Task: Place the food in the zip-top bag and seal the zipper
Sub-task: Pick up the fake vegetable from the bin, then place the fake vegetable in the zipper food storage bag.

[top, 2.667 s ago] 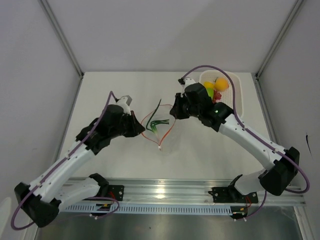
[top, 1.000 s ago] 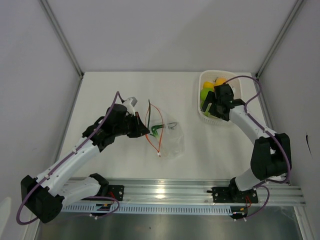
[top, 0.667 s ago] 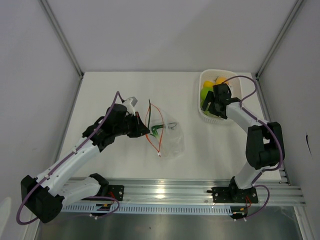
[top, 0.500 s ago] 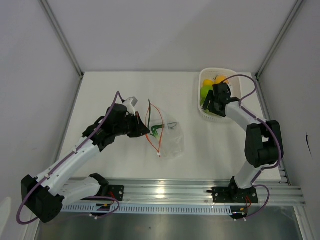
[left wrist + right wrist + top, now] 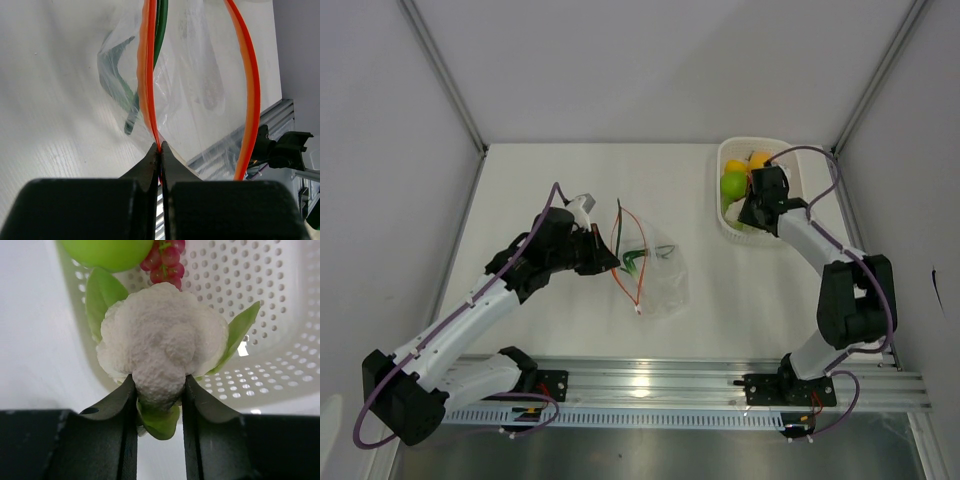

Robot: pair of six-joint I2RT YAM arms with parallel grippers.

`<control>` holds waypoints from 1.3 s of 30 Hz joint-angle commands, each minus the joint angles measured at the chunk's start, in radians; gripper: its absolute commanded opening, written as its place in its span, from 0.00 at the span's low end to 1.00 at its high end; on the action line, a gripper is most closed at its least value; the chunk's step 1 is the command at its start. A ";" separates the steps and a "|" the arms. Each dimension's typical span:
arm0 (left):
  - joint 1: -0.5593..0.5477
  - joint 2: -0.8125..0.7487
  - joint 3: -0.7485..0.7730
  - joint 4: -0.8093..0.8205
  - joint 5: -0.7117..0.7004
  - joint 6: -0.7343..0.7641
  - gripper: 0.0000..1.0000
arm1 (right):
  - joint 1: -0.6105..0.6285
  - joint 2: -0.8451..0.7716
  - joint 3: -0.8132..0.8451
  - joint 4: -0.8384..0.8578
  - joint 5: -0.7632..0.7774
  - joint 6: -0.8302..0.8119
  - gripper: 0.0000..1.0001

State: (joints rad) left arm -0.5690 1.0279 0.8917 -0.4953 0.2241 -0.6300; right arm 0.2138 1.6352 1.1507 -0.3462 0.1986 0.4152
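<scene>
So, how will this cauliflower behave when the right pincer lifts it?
Probably light: the cauliflower looks like moulded foam or plastic. Its bumpy head should resist slipping, but the pincer pinches only its narrow base, so it may tilt. The thin leaves look bendy and could catch the basket wall.

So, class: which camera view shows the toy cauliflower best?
Right wrist view: the cauliflower fills it, florets and leaves clear, gripped by the right pincer. In the top view the arm mostly hides it; the left wrist view misses it.
</scene>
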 commanded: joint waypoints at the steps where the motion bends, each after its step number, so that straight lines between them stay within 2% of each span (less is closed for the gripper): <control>1: 0.004 -0.014 0.010 0.018 0.012 -0.007 0.01 | -0.002 -0.132 0.032 0.003 0.045 -0.050 0.01; 8: 0.004 0.001 0.004 0.020 -0.002 0.000 0.01 | -0.004 -0.231 0.075 -0.048 0.068 -0.096 0.00; 13: 0.004 0.020 0.013 0.014 0.001 0.003 0.01 | 0.041 -0.369 0.090 -0.115 -0.076 -0.085 0.00; 19: 0.004 0.024 0.033 0.004 0.001 0.009 0.01 | 0.268 -0.581 0.089 -0.106 -0.163 -0.092 0.00; 20: 0.004 0.023 0.035 0.003 -0.002 0.007 0.01 | 0.327 -0.598 0.093 -0.091 -0.175 -0.087 0.00; 24: 0.006 0.006 0.033 0.004 0.007 0.000 0.01 | 0.420 -0.641 0.141 -0.053 -0.274 -0.018 0.00; 30: 0.001 -0.023 0.052 -0.003 -0.003 -0.019 0.00 | 0.427 -0.667 0.118 0.012 -0.333 0.307 0.00; 31: 0.001 -0.028 0.053 -0.005 -0.008 -0.022 0.01 | 0.421 -0.675 0.078 0.047 -0.346 0.427 0.00; 34: 0.000 -0.041 0.055 -0.003 -0.017 -0.033 0.01 | 0.403 -0.692 -0.029 0.152 -0.441 0.612 0.00; 35: -0.002 -0.045 0.053 -0.002 -0.019 -0.036 0.01 | 0.401 -0.692 -0.057 0.183 -0.465 0.729 0.00; 37: -0.002 -0.052 0.049 0.006 -0.023 -0.040 0.01 | 0.414 -0.693 -0.139 0.290 -0.536 0.830 0.00; 39: -0.003 -0.055 0.044 0.006 -0.028 -0.043 0.01 | 0.447 -0.715 -0.169 0.335 -0.524 0.922 0.00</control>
State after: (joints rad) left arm -0.5694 0.9970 0.9031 -0.5106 0.2115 -0.6544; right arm 0.6273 0.9485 1.0176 -0.1982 -0.2508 1.0763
